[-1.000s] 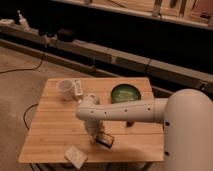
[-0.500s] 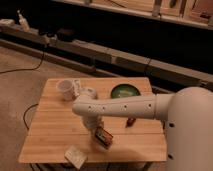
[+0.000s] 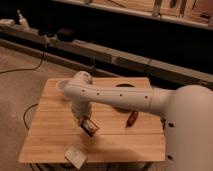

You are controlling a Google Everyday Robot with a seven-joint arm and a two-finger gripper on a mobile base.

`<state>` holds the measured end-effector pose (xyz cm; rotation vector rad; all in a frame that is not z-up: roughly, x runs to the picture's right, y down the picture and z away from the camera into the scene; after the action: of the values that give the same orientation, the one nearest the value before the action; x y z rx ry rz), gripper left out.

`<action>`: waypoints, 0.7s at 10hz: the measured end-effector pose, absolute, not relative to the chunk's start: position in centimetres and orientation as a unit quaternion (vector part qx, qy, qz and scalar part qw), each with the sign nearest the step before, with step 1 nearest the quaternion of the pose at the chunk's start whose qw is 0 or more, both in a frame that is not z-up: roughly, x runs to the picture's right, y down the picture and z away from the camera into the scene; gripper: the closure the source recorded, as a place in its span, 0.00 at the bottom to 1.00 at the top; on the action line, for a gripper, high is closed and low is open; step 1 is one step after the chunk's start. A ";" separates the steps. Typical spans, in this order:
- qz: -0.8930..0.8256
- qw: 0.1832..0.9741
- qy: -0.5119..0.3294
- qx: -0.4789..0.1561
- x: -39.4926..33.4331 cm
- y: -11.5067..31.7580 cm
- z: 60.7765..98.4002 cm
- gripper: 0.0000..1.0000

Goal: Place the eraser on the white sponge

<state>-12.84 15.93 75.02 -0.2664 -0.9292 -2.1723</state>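
The eraser, a small dark block with an orange-brown face, is held tilted in my gripper above the middle-left of the wooden table. The gripper hangs from the white arm, which reaches in from the right. The white sponge, a pale squarish block, lies on the table near the front edge, a little below and to the left of the eraser and apart from it.
A reddish-brown elongated tool lies right of the gripper. A white cup peeks out behind the arm at the back left. A bowl at the back is mostly hidden by the arm. A cable runs on the floor to the left.
The arm has swung left and the gripper has carried the eraser left, closer to a spot above the white sponge. The arm now covers the cup and the bowl.
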 end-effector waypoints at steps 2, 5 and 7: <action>-0.854 0.335 -0.383 -0.106 -16.0 16.2 73.9 0.71; -0.862 0.294 -0.393 -0.129 -18.9 17.8 72.6 0.71; -0.856 0.299 -0.395 -0.146 -19.8 19.2 71.9 0.71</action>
<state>-19.83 19.16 71.93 -0.3871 -1.0493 -2.2730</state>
